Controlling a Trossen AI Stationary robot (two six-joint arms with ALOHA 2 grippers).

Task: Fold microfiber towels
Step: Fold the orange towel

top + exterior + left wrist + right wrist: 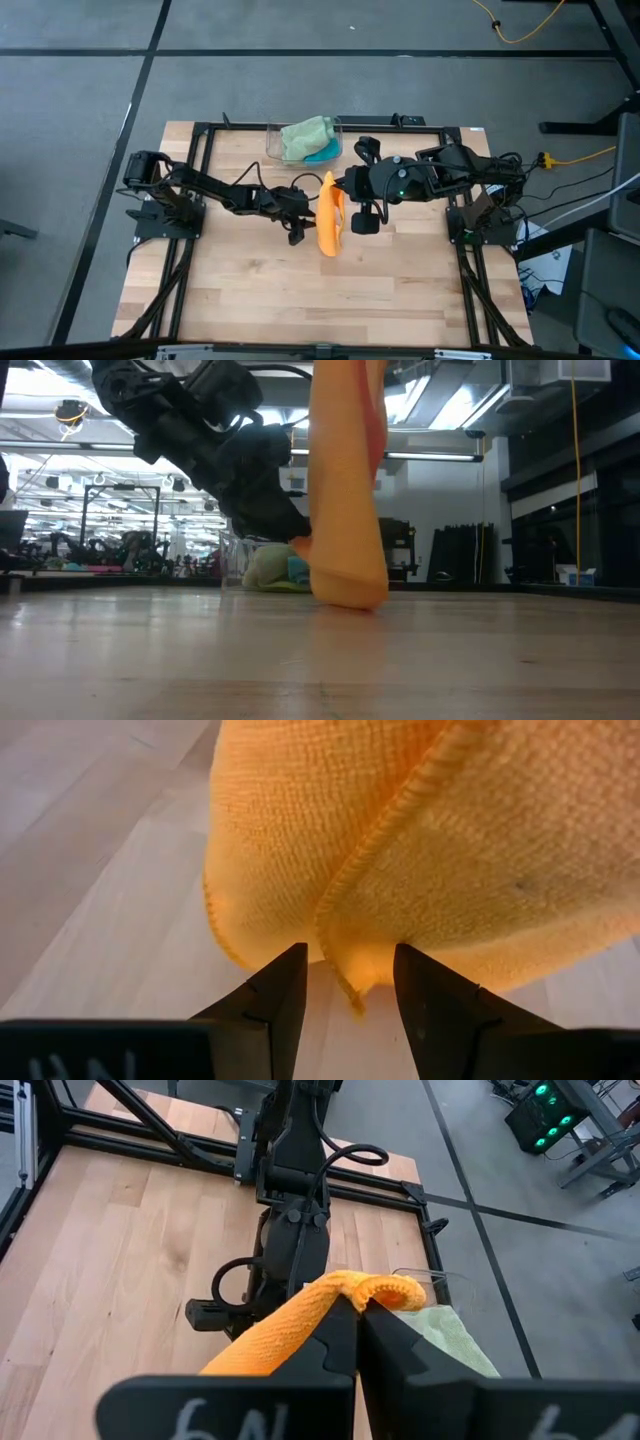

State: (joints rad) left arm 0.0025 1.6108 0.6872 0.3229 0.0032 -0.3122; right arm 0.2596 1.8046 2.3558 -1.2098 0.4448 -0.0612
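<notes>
Right tool (357, 1312) pinching hanging orange towel (330, 222), left tool (348, 990) spread at its edge

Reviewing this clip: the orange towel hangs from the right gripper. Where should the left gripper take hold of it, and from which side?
Probably the low hanging corner with the stitched hem. The orange towel dangles from the shut right gripper, and that corner points down just ahead of the open left gripper. Come in level from the left arm's side, so the fingers straddle the hem.
</notes>
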